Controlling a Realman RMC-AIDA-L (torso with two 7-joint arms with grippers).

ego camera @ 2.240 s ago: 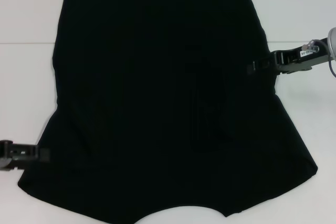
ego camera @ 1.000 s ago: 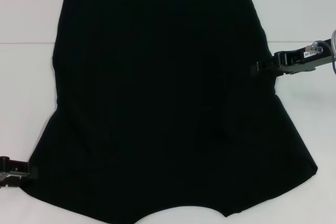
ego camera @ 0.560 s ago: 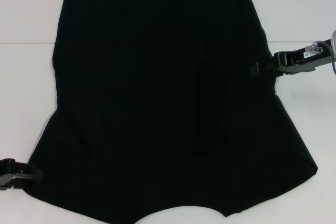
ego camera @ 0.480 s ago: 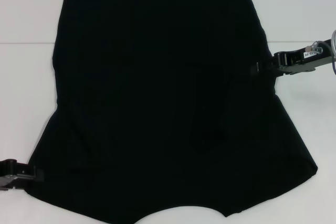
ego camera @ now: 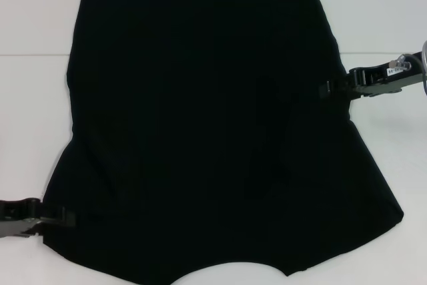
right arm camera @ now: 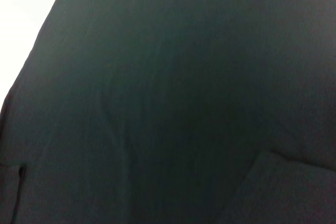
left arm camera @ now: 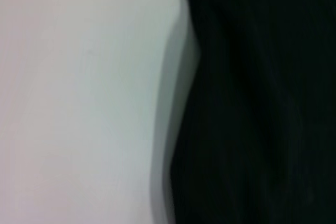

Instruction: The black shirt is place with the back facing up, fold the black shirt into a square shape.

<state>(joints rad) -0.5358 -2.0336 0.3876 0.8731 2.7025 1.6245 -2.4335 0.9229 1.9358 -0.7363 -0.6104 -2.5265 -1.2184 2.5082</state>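
Since the earlier frame my left claw [ego camera: 63, 216] has moved down toward the table and now reaches the sleeve edge of the black shirt [ego camera: 200, 118]; whether it is apart or together I cannot tell. My right claw [ego camera: 325, 89] waits at the shirt's side, middle right, its state also unclear. The shirt lies flat, filling the white surface [ego camera: 33, 98]. I judge a grasp is near.
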